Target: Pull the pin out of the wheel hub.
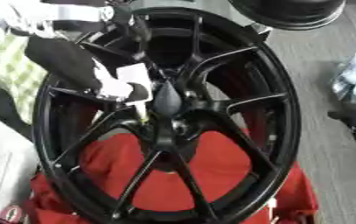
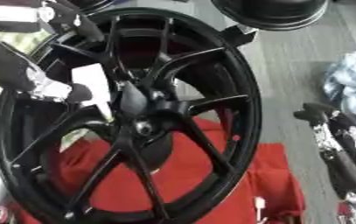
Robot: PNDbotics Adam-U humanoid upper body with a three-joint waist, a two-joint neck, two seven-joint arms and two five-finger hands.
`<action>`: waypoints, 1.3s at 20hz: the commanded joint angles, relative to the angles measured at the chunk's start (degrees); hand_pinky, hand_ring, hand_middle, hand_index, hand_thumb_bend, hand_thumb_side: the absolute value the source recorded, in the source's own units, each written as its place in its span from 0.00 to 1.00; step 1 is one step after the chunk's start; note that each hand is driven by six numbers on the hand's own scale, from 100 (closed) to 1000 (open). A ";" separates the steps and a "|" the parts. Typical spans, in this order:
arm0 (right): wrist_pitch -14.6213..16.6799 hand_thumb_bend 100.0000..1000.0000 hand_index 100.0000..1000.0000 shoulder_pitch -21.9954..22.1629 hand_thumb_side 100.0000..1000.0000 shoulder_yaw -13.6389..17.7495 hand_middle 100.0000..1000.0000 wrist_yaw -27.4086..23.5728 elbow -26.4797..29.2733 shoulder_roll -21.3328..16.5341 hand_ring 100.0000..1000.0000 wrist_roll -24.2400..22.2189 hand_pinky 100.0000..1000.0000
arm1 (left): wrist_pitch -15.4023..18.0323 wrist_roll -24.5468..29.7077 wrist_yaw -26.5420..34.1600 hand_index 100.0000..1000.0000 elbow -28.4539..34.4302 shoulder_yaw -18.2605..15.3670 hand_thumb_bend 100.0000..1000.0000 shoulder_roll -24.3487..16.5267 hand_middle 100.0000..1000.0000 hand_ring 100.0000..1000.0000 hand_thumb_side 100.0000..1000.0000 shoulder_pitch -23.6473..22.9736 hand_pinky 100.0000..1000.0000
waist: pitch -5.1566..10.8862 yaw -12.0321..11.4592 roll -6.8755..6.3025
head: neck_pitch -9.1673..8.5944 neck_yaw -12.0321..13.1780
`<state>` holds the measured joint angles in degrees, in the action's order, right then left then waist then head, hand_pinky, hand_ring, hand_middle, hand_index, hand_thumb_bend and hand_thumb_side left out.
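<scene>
The left robot hand (image 1: 123, 89) enters from 10 o'clock, its fingers pinched on a white part just beside the wheel hub (image 1: 169, 103). Whether that part is the pin cannot be told. The black wheel (image 1: 284, 109) lies on a red cloth (image 1: 165, 183). The right robot hand (image 2: 318, 114) shows at 3 o'clock, finger state unclear.

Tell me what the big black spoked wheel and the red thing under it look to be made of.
The big black spoked wheel looks like cast metal, probably alloy, with a glossy black painted finish: its rim and spokes carry bright reflections and crisp edges. The red cover beneath it looks like soft matte fabric or padding: it folds and bunches at its edges and shows no shine, though plastic sheet can't be ruled out.
</scene>
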<state>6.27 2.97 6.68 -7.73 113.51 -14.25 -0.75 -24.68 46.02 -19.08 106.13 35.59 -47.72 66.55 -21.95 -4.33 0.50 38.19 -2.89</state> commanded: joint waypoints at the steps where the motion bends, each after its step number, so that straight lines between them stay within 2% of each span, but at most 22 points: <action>1: -0.33 0.00 0.71 -0.46 0.53 0.07 0.58 0.21 1.09 0.07 0.75 0.09 0.97 | -4.07 3.18 -0.93 0.89 -0.93 -0.07 0.39 -0.16 0.79 0.86 0.64 0.57 0.81 | 0.74 0.16 0.13 | -0.24 0.47; 6: -0.93 0.00 0.71 -0.90 0.54 -0.02 0.58 0.47 1.09 0.63 0.75 0.48 0.97 | -4.12 4.39 -1.11 0.88 -1.56 0.28 0.41 -0.01 0.77 0.84 0.66 0.03 0.80 | 0.20 0.30 0.27 | -0.10 0.84; 12: -1.48 0.00 0.71 -1.23 0.55 0.06 0.58 0.65 1.09 1.11 0.75 1.14 0.97 | -3.40 5.90 -1.59 0.86 -2.58 0.59 0.40 0.10 0.75 0.82 0.63 -0.59 0.78 | -0.20 0.50 0.29 | 0.08 1.52; 16: -1.74 0.00 0.71 -1.28 0.55 0.04 0.58 0.75 1.09 1.29 0.75 1.51 0.97 | -3.20 5.95 -1.79 0.82 -3.45 0.86 0.28 0.27 0.71 0.78 0.58 -0.80 0.76 | -0.28 0.69 0.30 | 0.16 1.68; 25: -2.32 0.00 0.71 -1.18 0.56 0.06 0.58 0.89 1.09 1.54 0.75 1.89 0.97 | -4.49 5.95 -1.22 0.69 -2.88 0.27 0.07 -0.06 0.53 0.66 0.59 -0.75 0.69 | -0.12 0.64 0.24 | 0.33 1.79; 26: -2.44 0.00 0.71 -1.17 0.56 0.08 0.58 0.91 1.09 1.59 0.75 1.99 0.97 | -4.77 5.95 -1.07 0.69 -2.68 0.13 0.07 -0.11 0.53 0.66 0.59 -0.72 0.69 | -0.09 0.64 0.25 | 0.31 1.80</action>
<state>3.98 1.81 6.66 -7.13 113.51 -12.31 1.07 -23.83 46.88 -20.41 102.73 36.87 -46.77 64.98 -23.17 -3.63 0.82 38.35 -1.14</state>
